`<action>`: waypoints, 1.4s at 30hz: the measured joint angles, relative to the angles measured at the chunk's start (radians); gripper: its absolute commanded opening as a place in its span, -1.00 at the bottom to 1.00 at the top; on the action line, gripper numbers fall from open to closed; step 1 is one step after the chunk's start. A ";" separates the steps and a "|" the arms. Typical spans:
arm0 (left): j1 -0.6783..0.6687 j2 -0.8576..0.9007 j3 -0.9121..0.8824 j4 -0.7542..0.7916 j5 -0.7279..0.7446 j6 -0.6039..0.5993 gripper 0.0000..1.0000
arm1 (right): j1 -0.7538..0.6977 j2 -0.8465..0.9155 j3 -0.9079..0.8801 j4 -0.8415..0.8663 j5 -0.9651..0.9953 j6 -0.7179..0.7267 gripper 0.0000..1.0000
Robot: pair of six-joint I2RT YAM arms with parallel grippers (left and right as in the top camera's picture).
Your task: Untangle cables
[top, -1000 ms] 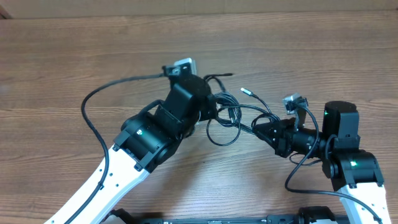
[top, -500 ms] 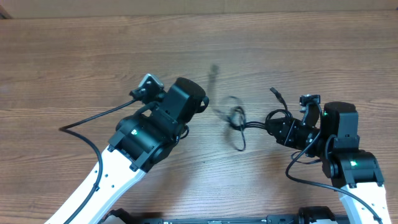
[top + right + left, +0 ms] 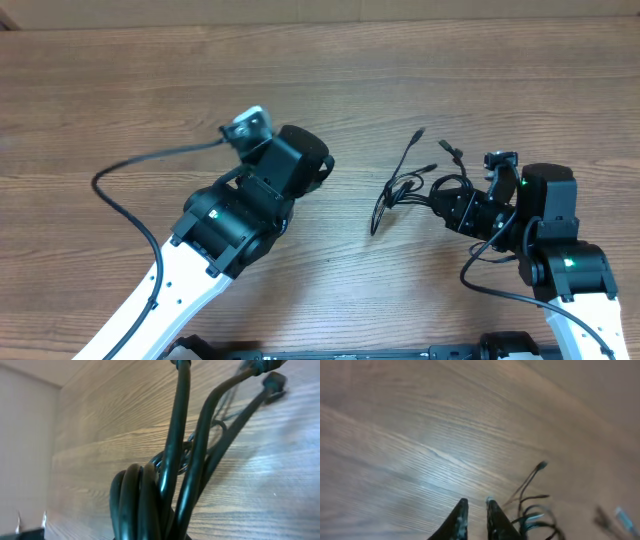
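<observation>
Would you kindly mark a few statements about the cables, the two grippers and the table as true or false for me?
1. The right gripper holds the bunch of cables. True.
2. The left gripper grips a cable. False: nothing sits between its fingertips, and the cables lie apart from it.
3. The cables are white. False: they are black.
4. The table has a wood-grain top. True.

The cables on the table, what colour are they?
Black. The cables show it best in the right wrist view, close up against the wood.
</observation>
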 measured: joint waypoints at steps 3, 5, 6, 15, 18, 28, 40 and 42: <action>0.000 0.000 0.000 0.000 0.028 0.120 -0.05 | 0.000 0.000 0.000 0.006 -0.056 -0.074 -0.92; 0.000 0.000 0.000 0.001 0.048 0.183 0.34 | 0.000 0.000 0.000 0.006 -0.113 -0.143 -0.92; 0.000 0.000 0.000 0.001 0.059 0.214 0.63 | 0.000 0.000 0.000 0.006 -0.148 -0.177 -0.92; 0.005 0.000 0.000 0.062 0.214 0.420 0.85 | 0.000 0.000 0.000 0.012 -0.415 -0.387 -0.92; 0.018 0.000 0.000 0.068 0.323 0.566 0.61 | 0.000 0.000 0.000 0.005 -0.456 -0.433 -0.92; 0.035 0.000 0.000 -0.022 0.571 0.941 0.58 | 0.000 0.000 0.000 -0.032 -0.646 -0.651 -0.92; 0.035 0.000 0.000 -0.098 0.733 1.160 0.56 | 0.000 0.000 0.000 -0.033 -0.715 -0.727 -0.92; 0.035 0.000 0.000 -0.126 0.755 1.191 0.56 | 0.000 0.000 0.000 -0.032 -0.720 -0.729 -0.92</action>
